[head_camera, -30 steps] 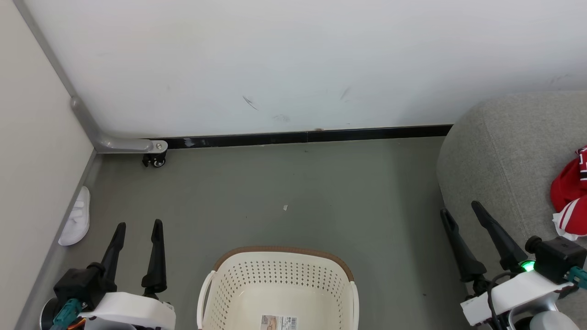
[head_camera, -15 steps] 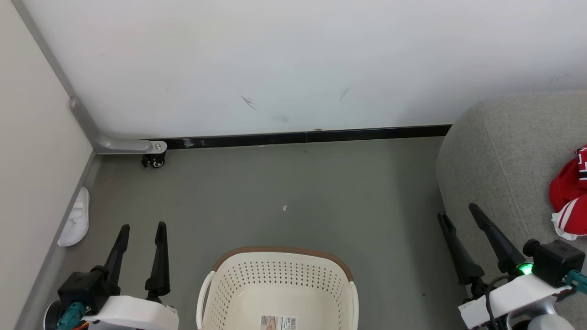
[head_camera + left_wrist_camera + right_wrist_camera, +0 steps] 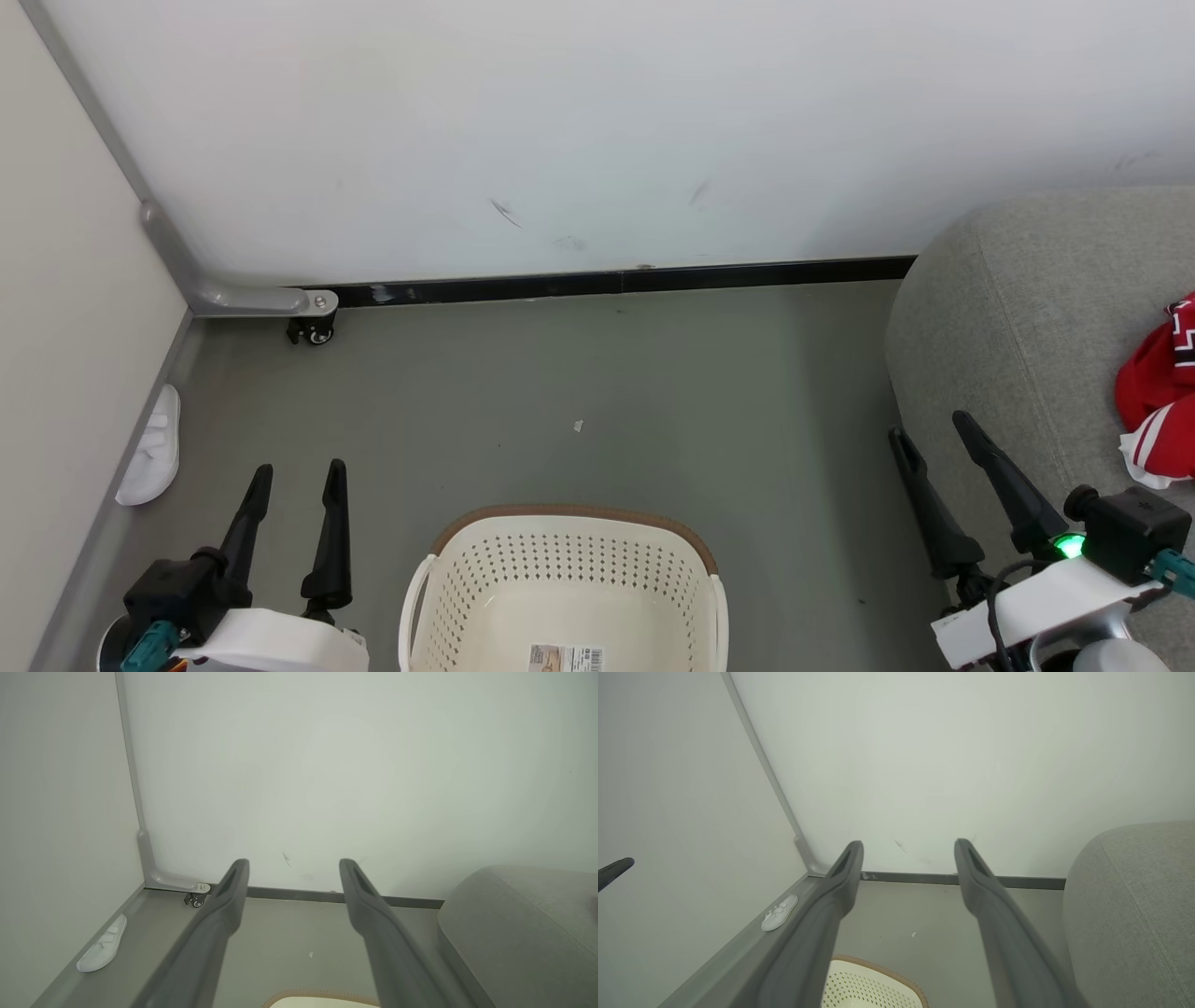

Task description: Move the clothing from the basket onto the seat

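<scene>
The cream-white basket (image 3: 560, 565) with a brown rim stands at the bottom centre of the head view; the part of its inside that I see holds only a paper label. Its rim also peeks into the left wrist view (image 3: 322, 996) and the right wrist view (image 3: 873, 970). Red clothing (image 3: 1158, 401) with white striped trim lies on the grey seat (image 3: 1018, 317) at the right edge. My left gripper (image 3: 299, 471) is open and holds nothing, left of the basket. My right gripper (image 3: 929, 425) is open too, in front of the seat's near corner.
A white slipper (image 3: 149, 448) lies on the grey floor by the left wall. A grey bracket with a small black caster (image 3: 313, 327) sits in the back left corner. A black skirting strip runs along the white back wall. A scrap of paper (image 3: 579, 426) lies mid-floor.
My left gripper has drifted slightly right and down in the head view. The right gripper has shifted a little left. The whole picture has shifted slightly, so the camera moved a bit.
</scene>
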You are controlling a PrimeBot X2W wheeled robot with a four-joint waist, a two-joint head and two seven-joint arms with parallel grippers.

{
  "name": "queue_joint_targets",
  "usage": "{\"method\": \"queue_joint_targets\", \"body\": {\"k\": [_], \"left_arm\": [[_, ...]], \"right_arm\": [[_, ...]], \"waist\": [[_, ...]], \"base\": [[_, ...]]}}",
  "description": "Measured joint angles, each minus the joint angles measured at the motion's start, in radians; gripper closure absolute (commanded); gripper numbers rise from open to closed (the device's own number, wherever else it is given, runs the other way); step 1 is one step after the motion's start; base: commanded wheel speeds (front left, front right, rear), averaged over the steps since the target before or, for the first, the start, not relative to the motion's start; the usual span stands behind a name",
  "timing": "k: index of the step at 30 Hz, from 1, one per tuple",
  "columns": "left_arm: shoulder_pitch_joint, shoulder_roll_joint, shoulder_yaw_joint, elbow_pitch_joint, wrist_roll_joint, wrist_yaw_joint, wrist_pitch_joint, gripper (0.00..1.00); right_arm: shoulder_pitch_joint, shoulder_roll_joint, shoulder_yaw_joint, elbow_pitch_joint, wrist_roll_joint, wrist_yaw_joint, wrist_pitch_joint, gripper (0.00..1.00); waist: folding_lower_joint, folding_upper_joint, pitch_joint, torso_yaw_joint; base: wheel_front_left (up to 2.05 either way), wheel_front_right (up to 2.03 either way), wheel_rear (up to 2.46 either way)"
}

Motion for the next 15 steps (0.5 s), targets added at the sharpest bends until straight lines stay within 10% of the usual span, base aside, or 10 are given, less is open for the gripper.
{"method": "queue_joint_targets", "body": {"k": [11,12,15], "left_arm": [[0.000,-0.007,0.016,0.010,0.008,-0.026,0.000,0.00],[0.001,-0.011,0.014,0.019,0.007,-0.025,0.002,1.00],[0.017,-0.028,0.008,0.053,0.007,-0.025,0.002,1.00]], "right_arm": [[0.000,0.002,0.000,0.000,-0.001,0.000,0.000,0.00],[0.001,0.005,0.002,0.008,-0.001,0.000,0.001,1.00],[0.017,0.020,0.010,0.040,-0.001,0.000,0.002,1.00]], "waist": [[0.0000,0.0000,-0.004,-0.003],[0.0000,0.0000,-0.004,-0.003],[0.0000,0.0000,-0.004,-0.003]], "base": [[0.00,0.00,0.00],[0.00,0.00,0.00],[0.00,0.00,0.00]]}}
